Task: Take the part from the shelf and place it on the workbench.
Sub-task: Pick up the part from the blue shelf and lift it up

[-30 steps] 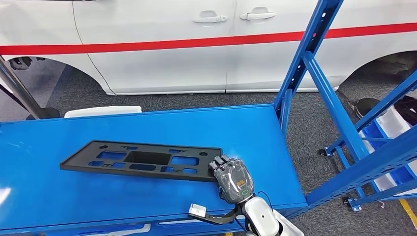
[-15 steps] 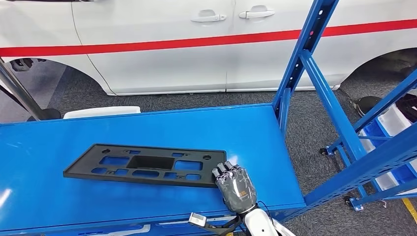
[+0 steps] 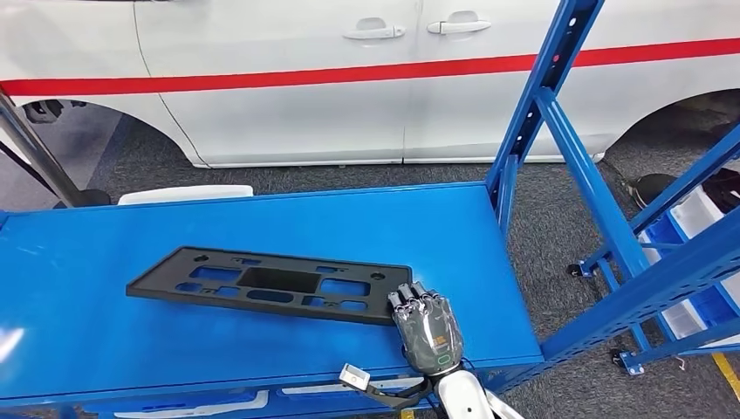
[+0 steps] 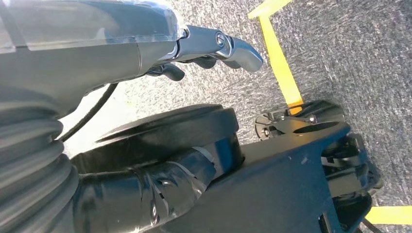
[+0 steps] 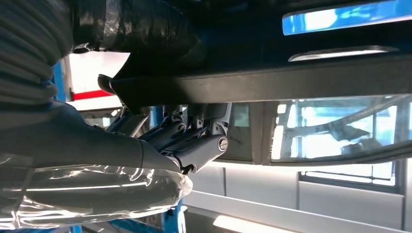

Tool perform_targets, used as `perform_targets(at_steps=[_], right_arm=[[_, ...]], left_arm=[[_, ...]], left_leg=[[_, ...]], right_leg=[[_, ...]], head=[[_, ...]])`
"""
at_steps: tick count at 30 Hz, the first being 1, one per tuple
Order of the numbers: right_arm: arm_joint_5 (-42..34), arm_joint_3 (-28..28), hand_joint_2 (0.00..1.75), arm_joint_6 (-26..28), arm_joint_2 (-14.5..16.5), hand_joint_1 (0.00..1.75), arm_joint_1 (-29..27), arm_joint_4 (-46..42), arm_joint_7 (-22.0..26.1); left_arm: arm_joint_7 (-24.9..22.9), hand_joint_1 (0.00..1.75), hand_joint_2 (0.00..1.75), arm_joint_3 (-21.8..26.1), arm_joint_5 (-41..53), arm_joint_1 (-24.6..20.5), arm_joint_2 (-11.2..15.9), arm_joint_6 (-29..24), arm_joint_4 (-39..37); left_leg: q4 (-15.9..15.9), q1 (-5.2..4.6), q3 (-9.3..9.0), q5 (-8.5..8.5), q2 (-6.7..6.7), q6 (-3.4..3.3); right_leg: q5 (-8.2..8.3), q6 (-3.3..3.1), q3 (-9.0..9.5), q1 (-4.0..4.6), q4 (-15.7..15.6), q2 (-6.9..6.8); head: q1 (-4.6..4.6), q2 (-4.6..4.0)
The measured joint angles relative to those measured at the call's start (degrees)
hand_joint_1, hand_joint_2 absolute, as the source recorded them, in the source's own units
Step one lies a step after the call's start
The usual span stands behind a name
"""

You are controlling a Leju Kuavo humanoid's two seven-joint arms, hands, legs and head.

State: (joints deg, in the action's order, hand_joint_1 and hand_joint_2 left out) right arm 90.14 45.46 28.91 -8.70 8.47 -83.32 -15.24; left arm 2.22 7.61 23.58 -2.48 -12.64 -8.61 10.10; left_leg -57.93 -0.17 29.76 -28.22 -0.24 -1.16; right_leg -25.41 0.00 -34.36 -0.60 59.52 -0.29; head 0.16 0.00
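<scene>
The part (image 3: 262, 284) is a long flat black plastic panel with several cut-outs. It lies on the blue workbench (image 3: 349, 227), slightly angled. My right hand (image 3: 428, 327) grips its right end near the bench's front edge. In the right wrist view the fingers (image 5: 194, 141) press one face of the part's edge (image 5: 291, 82) and the thumb lies on the other. My left hand (image 4: 145, 39) hangs over grey floor, fingers loose, holding nothing.
A blue shelf frame (image 3: 558, 113) rises at the workbench's right end, its diagonal braces running right. White bins (image 3: 698, 218) sit low in that shelf. A white car (image 3: 305, 87) with a red stripe stands behind the bench.
My right hand has slid the part a little to the right along the bench and drawn back toward the front edge. The hold on the part is unchanged.
</scene>
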Motion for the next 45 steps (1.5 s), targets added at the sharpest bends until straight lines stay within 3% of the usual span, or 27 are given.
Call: perform_targets(at_steps=[2, 3, 5, 7, 8, 9, 10, 12, 14, 16, 17, 19, 21, 22, 23, 24, 26, 28, 31, 33, 36, 37, 38, 39, 41, 43, 45], right_arm=[[0.0, -0.1, 1.75, 0.1, 0.0, 1.75, -0.1, 0.0, 0.0], [0.0, -0.2, 1.75, 0.2, 0.1, 1.75, -0.2, -0.1, 0.0], [0.0, -0.5, 1.75, 0.6, 0.1, 1.75, -0.4, -0.2, 0.0], [0.0, -0.8, 1.75, 1.0, 0.1, 1.75, -0.7, -0.3, 0.0], [0.0, -0.9, 1.75, 1.3, 0.2, 1.75, -0.8, -0.3, 0.0], [0.0, -1.0, 1.75, 1.6, 0.2, 1.75, -0.9, -0.4, 0.0], [0.0, -1.2, 1.75, 2.0, 0.2, 1.75, -0.9, -0.5, 0.0], [0.0, -1.5, 1.75, 2.7, 0.3, 1.75, -0.9, -0.9, -0.2], [0.0, -1.7, 1.75, 3.2, 0.4, 1.75, -0.7, -1.1, -0.8], [0.0, -1.8, 1.75, 3.7, 0.6, 1.75, -0.2, -1.3, -2.7], [0.0, -1.7, 1.75, 4.0, 0.6, 1.75, 0.3, -1.4, -3.9], [0.0, -1.7, 1.75, 4.5, 0.6, 1.75, 1.0, -1.7, -6.2], [0.0, -1.5, 1.75, 4.8, 0.5, 1.75, 1.5, -1.9, -7.7], [0.0, -1.4, 1.75, 4.9, 0.5, 1.75, 1.7, -1.9, -8.2], [0.0, -1.3, 1.75, 5.0, 0.5, 1.75, 1.9, -1.9, -8.8], [0.0, -1.1, 1.75, 5.1, 0.5, 1.75, 2.2, -1.9, -9.4], [0.0, -0.6, 1.75, 5.3, 0.4, 1.75, 3.0, -2.0, -10.7], [0.0, -0.4, 1.75, 5.4, 0.3, 1.75, 3.6, -2.2, -11.4], [0.0, 0.2, 1.75, 5.5, 0.0, 1.75, 4.6, -2.4, -13.1], [0.0, 1.0, 1.75, 5.9, -0.7, 1.75, 5.8, -2.6, -15.5], [0.0, 2.4, 1.75, 6.2, -2.0, 1.75, 7.8, -3.1, -17.4], [0.0, 2.8, 1.75, 6.3, -2.3, 1.75, 8.2, -3.2, -17.5], [0.0, 3.1, 1.75, 6.5, -2.5, 1.75, 8.3, -3.3, -17.5], [0.0, 3.4, 1.75, 6.7, -2.7, 1.75, 8.4, -3.4, -17.4], [0.0, 3.5, 1.75, 7.6, -2.7, 1.75, 8.3, -3.7, -17.0], [0.0, 3.3, 1.75, 8.3, -2.5, 1.75, 8.1, -4.1, -16.4], [0.0, 2.9, 1.75, 8.7, -2.3, 1.75, 7.6, -4.4, -16.0]], left_arm=[[-0.1, 0.0, 1.75, 0.0, 0.0, 0.0, -0.1, -0.4, 0.0], [-0.2, 0.0, 1.75, 0.0, 0.0, -0.1, -0.2, -0.8, 0.0], [-0.3, 0.0, 1.75, 0.0, 0.0, -0.2, -0.6, -1.7, 0.0], [-0.4, 0.0, 1.75, 0.1, 0.0, -0.4, -0.8, -2.2, 0.0], [-0.4, 0.0, 1.75, 0.1, 0.0, -0.4, -0.9, -2.3, 0.0], [-0.4, 0.0, 1.75, 0.1, 0.0, -0.5, -0.9, -2.3, 0.0], [-0.5, 0.0, 1.75, 0.2, 0.0, -0.6, -1.0, -2.3, 0.0], [-0.8, 0.0, 1.75, 0.4, 0.0, -0.8, -1.1, -2.0, 0.0], [-1.3, 0.0, 1.75, 0.5, 0.1, -1.0, -1.1, -1.5, 0.0], [-1.7, 0.0, 1.75, 0.7, 0.1, -1.0, -1.1, -1.0, 0.0], [-1.9, 0.0, 1.75, 0.7, 0.1, -1.1, -1.0, -0.7, 0.0], [-2.1, 0.0, 1.75, 0.8, 0.1, -1.3, -0.9, -0.4, 0.0], [-2.1, 0.0, 1.75, 0.8, 0.1, -1.6, -0.9, -0.3, 0.0], [-2.2, 0.0, 1.75, 0.8, 0.1, -1.6, -0.9, -0.3, 0.0], [-2.3, 0.0, 1.75, 0.9, 0.1, -1.6, -0.9, -0.2, 0.0], [-2.4, 0.0, 1.75, 0.9, 0.1, -1.6, -0.8, -0.2, 0.0], [-2.6, 0.0, 1.75, 0.9, 0.2, -1.4, -0.8, -0.2, 0.0], [-2.7, 0.0, 1.75, 1.0, 0.2, -1.0, -0.6, -0.2, 0.0], [-2.8, 0.0, 1.75, 1.0, 0.2, -0.7, -0.6, -0.1, 0.0], [-2.9, 0.0, 1.75, 1.0, 0.2, -0.7, -0.6, -0.1, 0.0], [-2.9, 0.0, 1.75, 1.1, 0.2, -0.9, -0.6, 0.0, 0.0], [-2.9, 0.0, 1.75, 1.1, 0.2, -0.9, -0.6, 0.0, 0.0], [-2.9, 0.0, 1.75, 1.2, 0.1, -1.0, -0.6, 0.0, 0.0], [-2.9, 0.0, 1.75, 1.3, 0.1, -1.1, -0.6, 0.0, 0.0], [-2.8, 0.0, 1.75, 1.5, 0.0, -1.3, -0.6, 0.0, 0.0], [-2.7, 0.0, 1.75, 1.7, 0.0, -1.5, -0.6, -0.1, 0.0], [-2.7, 0.0, 1.75, 2.0, 0.0, -1.6, -0.6, -0.1, 0.0]], left_leg=[[0.5, 0.19, 0.32, 0.92, 0.28, -0.86], [0.8, 0.3, 0.66, 1.44, 0.45, -1.29], [0.8, 0.21, 1.7, 2.24, 0.68, -1.8], [0.6, 0.04, 2.99, 2.99, 0.75, -1.82], [0.3, -0.02, 3.64, 3.33, 0.76, -1.78], [0.1, -0.04, 4.28, 3.63, 0.75, -1.7], [-0.3, -0.05, 4.86, 3.87, 0.72, -1.58], [-0.8, -0.1, 5.67, 4.37, 0.65, -1.17], [-1.0, -0.17, 5.85, 5.0, 0.61, -0.56], [-1.1, -0.23, 6.07, 5.36, 0.53, 0.12], [-1.7, -0.22, 6.54, 4.45, 0.47, 0.45], [-5.6, -0.04, 7.95, -0.25, 0.37, 1.05], [-12.3, 0.11, 9.15, -5.47, 0.38, 1.53], [-15.0, 0.19, 9.12, -6.45, 0.38, 1.68], [-16.1, 0.24, 8.38, -6.08, 0.38, 1.74], [-15.1, 0.28, 6.67, -4.67, 0.38, 1.69], [-8.1, 0.22, 1.24, -2.04, 0.34, 1.1], [-0.7, -0.06, -3.25, -2.05, 0.31, 0.38], [2.2, -0.3, -3.78, -1.72, 0.33, -0.33], [2.8, -0.06, -2.98, -0.12, 0.63, -1.09], [2.7, 0.02, -0.53, 2.02, 1.03, -1.78], [2.5, 0.02, 0.46, 2.63, 1.05, -1.75], [2.2, 0.05, 1.5, 3.22, 1.06, -1.63], [1.7, 0.11, 2.55, 3.72, 1.06, -1.46], [0.5, 0.25, 4.6, 4.46, 1.03, -0.96], [-0.8, 0.16, 6.02, 4.94, 0.93, -0.3], [-1.3, 0.06, 6.66, 5.69, 0.86, 0.48]], right_leg=[[-1.13, 0.56, -0.47, -0.06, 0.9, 0.12], [-2.9, 0.74, -1.2, -0.07, 2.7, 0.19], [-7.92, 0.98, -3.51, -0.18, 9.3, 0.26], [-10.33, 1.15, -4.71, -0.2, 14.9, 0.26], [-9.8, 1.14, -4.01, -0.2, 15.1, 0.26], [-8.36, 1.06, -2.21, -0.2, 13.2, 0.26], [-6.76, 0.92, 0.44, -0.2, 9.5, 0.26], [-5.63, 0.48, 5.12, -0.02, 2.2, 0.29], [-5.8, 0.0, 6.46, 0.35, -0.5, 0.35], [-4.84, -0.66, 5.73, 0.28, -0.7, 0.25], [-4.28, -1.13, 5.13, 0.14, -0.8, 0.14], [-2.97, -1.97, 3.61, -0.06, -0.9, -0.16], [-1.72, -2.3, 2.0, 0.04, -0.9, -0.31], [-1.11, -2.31, 1.16, 0.09, -0.8, -0.37], [-0.52, -2.28, 0.33, 0.15, -0.6, -0.41], [0.02, -2.23, -0.5, 0.19, -0.5, -0.42], [1.0, -2.02, -1.79, 0.26, -0.2, -0.37], [1.98, -1.51, -2.53, 0.28, -0.2, -0.38], [3.52, -0.45, -3.02, 0.11, -0.6, -0.53], [1.57, 0.13, -3.7, 0.05, 0.6, -0.29], [-6.57, 0.85, -6.04, -0.25, 9.6, 0.02], [-7.8, 1.12, -6.46, -0.39, 12.9, 0.02], [-7.54, 1.38, -6.25, -0.55, 14.9, 0.02], [-6.1, 1.6, -5.18, -0.76, 15.0, 0.02], [-3.64, 2.0, -0.44, -1.27, 9.9, 0.02], [-4.56, 1.87, 4.32, -1.25, 3.0, 0.17], [-5.56, 0.98, 5.44, -0.79, 0.5, 0.33]], head=[[0.03, 0.0], [0.04, 0.0], [0.08, 0.0], [0.07, 0.0], [0.07, 0.0], [0.07, 0.0], [0.07, 0.0], [0.06, 0.0], [0.06, 0.0], [0.08, 0.0], [0.04, 0.0], [-0.01, 0.0], [-0.05, 0.0], [-0.06, 0.0], [-0.06, 0.0], [-0.06, 0.0], [-0.06, 0.0], [-0.06, 0.0], [-0.04, 0.0], [-0.02, 0.0], [-0.02, 0.0], [-0.02, 0.0], [-0.02, 0.0], [-0.02, 0.0], [-0.03, 0.0], [-0.05, 0.0], [-0.1, 0.0]])
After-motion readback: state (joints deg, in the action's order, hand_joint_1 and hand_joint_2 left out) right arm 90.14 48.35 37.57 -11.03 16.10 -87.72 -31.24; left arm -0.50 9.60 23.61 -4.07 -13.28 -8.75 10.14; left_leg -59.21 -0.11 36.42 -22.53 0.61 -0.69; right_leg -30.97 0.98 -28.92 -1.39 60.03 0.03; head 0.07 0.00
